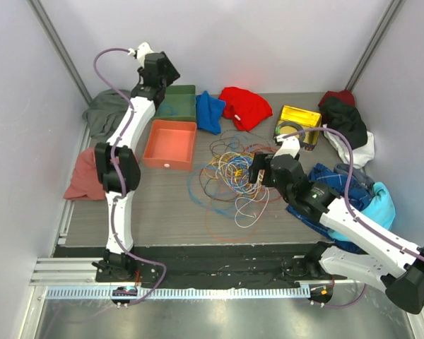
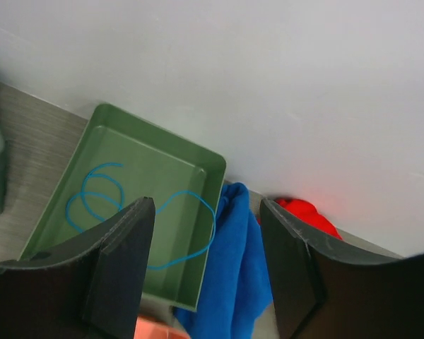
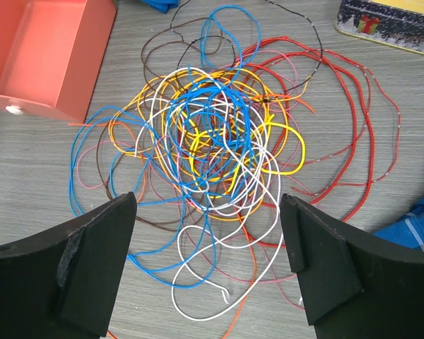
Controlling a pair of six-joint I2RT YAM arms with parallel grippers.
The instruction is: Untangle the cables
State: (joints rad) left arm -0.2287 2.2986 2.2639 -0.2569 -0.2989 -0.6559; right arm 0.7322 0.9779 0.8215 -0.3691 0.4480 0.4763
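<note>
The cables (image 1: pixel 233 175) lie in one loose tangle on the grey table's middle: blue, yellow, orange, red, white and dark brown loops, crossing one another. In the right wrist view the cables (image 3: pixel 212 141) spread just ahead of my right gripper (image 3: pixel 206 201), which hovers open above their near edge with nothing between its fingers. From above, the right gripper (image 1: pixel 256 173) is at the tangle's right side. My left gripper (image 1: pixel 166 70) is raised at the back, over the green tray (image 1: pixel 178 90). The left gripper (image 2: pixel 206 205) is open and empty. One blue cable (image 2: pixel 186 191) lies coiled in the green tray (image 2: pixel 162 162).
An orange bin (image 1: pixel 171 145) stands left of the tangle. Blue cloth (image 1: pixel 210 111) and red cloth (image 1: pixel 246 106) lie at the back, with a yellow tin (image 1: pixel 298 120) to their right. More garments are heaped along the right edge (image 1: pixel 353 191) and the left edge (image 1: pixel 85 176).
</note>
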